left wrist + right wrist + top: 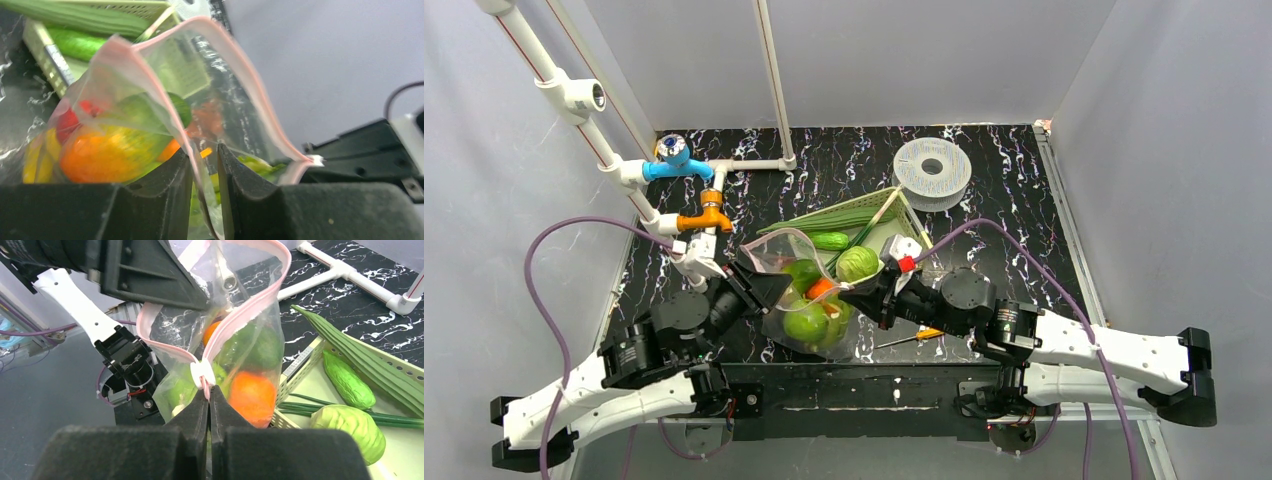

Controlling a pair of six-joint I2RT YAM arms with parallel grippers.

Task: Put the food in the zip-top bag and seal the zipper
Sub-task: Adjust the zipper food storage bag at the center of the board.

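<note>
The zip-top bag [809, 300] hangs between both grippers over the table's near middle, its mouth gaping. Inside it lies food: a green apple [806, 322] and an orange-yellow pepper [105, 155], [252, 395]. My left gripper [769, 290], [205, 165] stands slightly open, and the bag's edge runs loosely through the gap. My right gripper [852, 293], [209, 390] is shut on the zipper's end, just under the white slider [201, 374]. The pink zipper [240, 315], [250, 75] loops open above. More food, a cabbage [857, 263], [350, 425], a cucumber [830, 240], [347, 380] and a leek [864, 232], sits in the basket.
The pale-green basket [886, 222], [300, 365] stands just behind the bag. A grey spool [932, 172] sits at the back right. White pipes with blue and orange fittings [694, 165] run along the left. A small yellow-handled tool [914, 337] lies under my right arm.
</note>
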